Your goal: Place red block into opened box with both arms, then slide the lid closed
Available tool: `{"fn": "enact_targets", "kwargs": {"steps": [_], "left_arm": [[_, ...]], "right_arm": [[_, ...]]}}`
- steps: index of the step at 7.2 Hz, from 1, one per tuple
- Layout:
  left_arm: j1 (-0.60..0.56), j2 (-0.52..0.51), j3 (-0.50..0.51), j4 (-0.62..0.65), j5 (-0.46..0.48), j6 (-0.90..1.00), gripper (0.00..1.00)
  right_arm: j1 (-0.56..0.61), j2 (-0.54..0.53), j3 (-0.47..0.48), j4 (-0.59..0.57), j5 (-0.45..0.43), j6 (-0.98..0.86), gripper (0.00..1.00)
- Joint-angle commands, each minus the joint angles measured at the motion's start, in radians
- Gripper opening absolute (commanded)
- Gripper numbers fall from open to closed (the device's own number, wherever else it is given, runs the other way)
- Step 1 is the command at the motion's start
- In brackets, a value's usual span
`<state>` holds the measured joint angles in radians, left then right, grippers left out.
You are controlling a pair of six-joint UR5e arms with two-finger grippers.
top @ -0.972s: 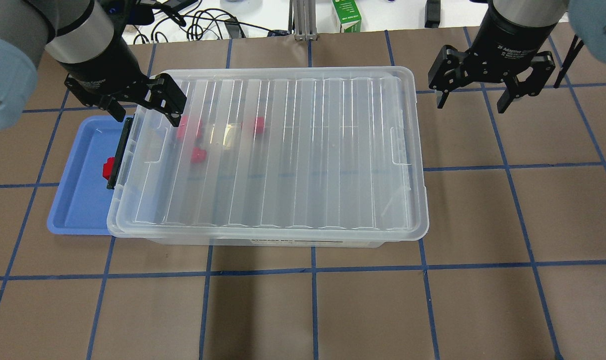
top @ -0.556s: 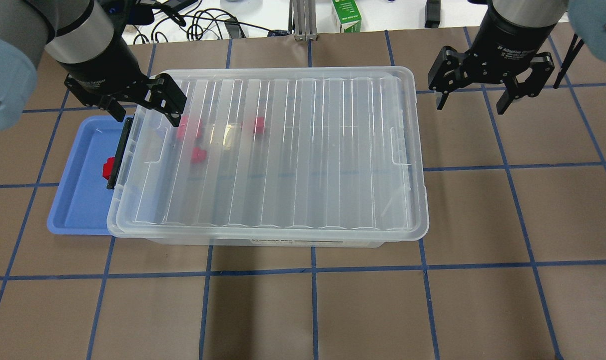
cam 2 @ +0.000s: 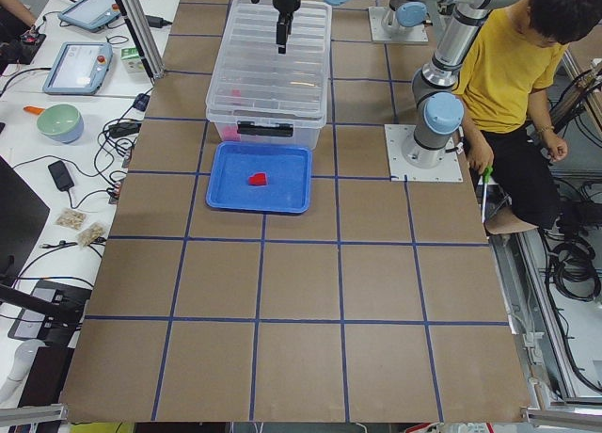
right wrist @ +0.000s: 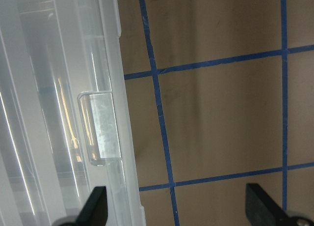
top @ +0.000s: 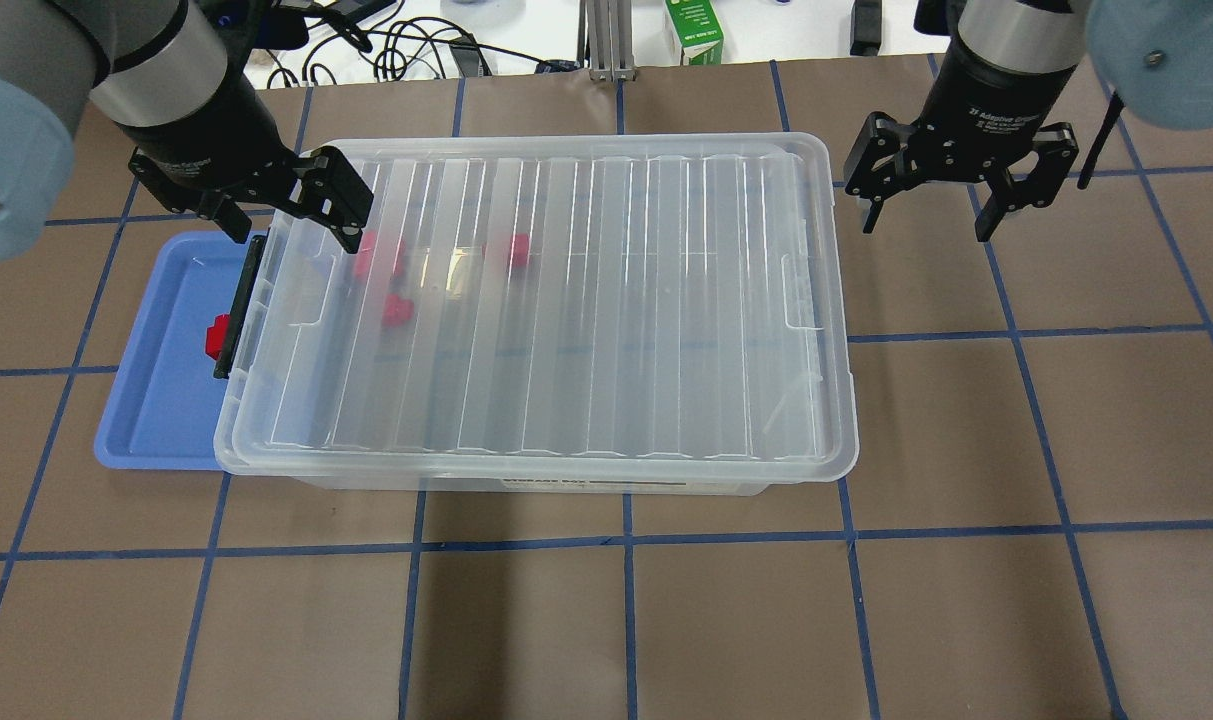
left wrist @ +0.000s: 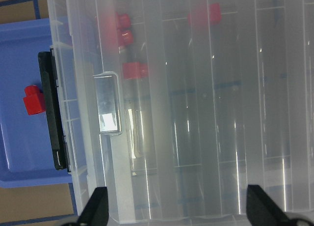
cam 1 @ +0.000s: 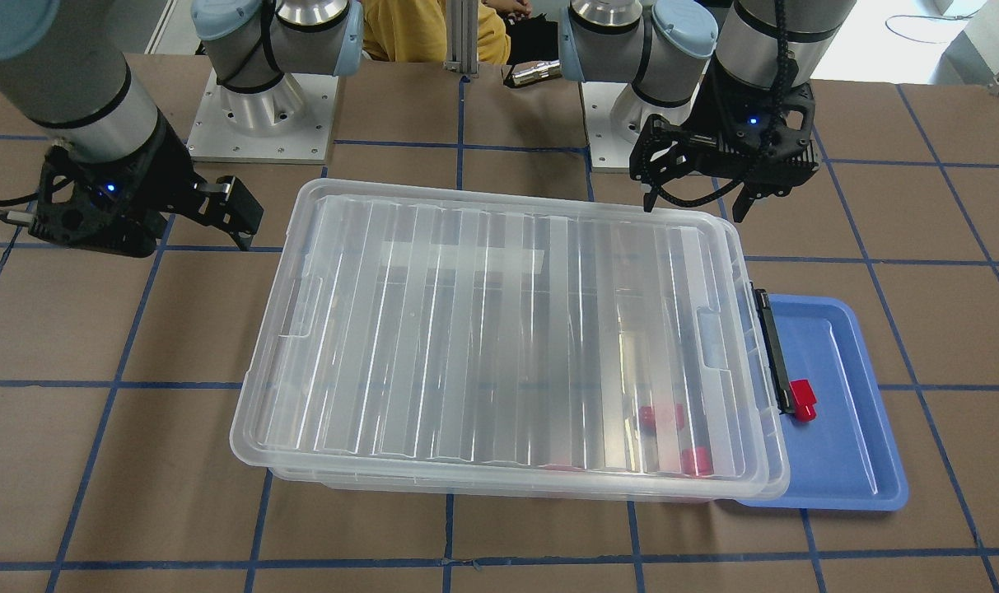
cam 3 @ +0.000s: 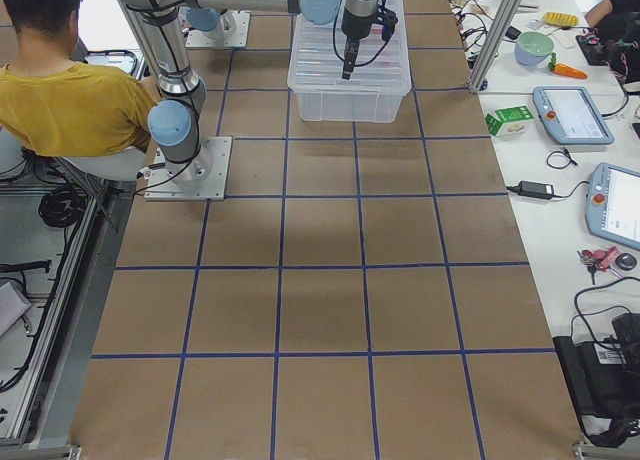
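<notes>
The clear box (top: 850,452) sits mid-table with the ribbed lid (top: 616,300) lying on top and covering it. Through the lid I see three red blocks (top: 371,255) (top: 398,310) (top: 518,250) near the box's left end. Another red block (top: 216,336) lies in the blue tray (top: 156,400), beside the box's black bar (top: 236,310). My left gripper (top: 291,225) hangs open above the lid's far left corner; its wrist view looks down on the lid (left wrist: 196,113). My right gripper (top: 926,218) hangs open over bare table, just right of the box's far right corner.
The blue tray is partly tucked under the box's left end. A green carton (top: 694,30), cables (top: 416,50) and a metal post (top: 606,40) line the far edge. A person in a yellow shirt (cam 2: 513,66) sits by the robot base.
My right gripper has come down a little. The left gripper, box, lid and blocks have not moved.
</notes>
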<state>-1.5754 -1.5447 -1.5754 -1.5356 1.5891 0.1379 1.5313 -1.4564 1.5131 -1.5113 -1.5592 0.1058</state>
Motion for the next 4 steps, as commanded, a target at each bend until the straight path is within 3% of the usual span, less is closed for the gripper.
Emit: {"fn": "enact_targets", "kwargs": {"steps": [1,4], "left_arm": [[0.000,0.000,0.000,0.000,0.000,0.000,1.00],[0.000,0.000,0.000,0.000,0.000,0.000,1.00]], "right_arm": [[0.004,0.076,0.004,-0.064,0.014,0.000,1.00],[0.006,0.100,0.106,-0.186,0.014,0.002,1.00]]}}
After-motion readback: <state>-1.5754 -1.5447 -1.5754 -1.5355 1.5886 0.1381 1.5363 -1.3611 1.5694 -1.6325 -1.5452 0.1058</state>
